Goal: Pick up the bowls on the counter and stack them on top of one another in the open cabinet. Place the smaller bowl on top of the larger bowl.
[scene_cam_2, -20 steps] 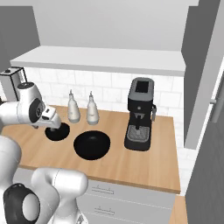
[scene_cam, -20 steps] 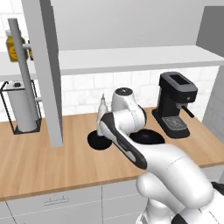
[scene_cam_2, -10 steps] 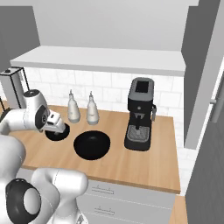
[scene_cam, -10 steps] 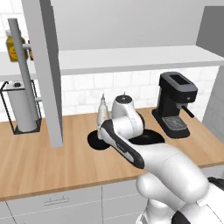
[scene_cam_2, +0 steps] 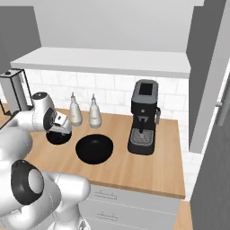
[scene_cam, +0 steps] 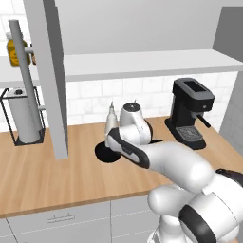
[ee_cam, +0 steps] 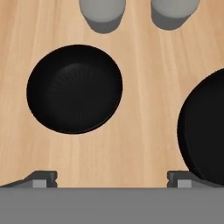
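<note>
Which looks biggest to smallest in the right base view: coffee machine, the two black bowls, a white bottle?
1. Coffee machine
2. Larger bowl
3. Smaller bowl and bottle: unsure, the hand hides part of the bowl.

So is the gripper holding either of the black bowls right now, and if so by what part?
Nothing is held. The gripper is open above the counter, with the smaller bowl and the larger bowl both resting untouched.
</note>
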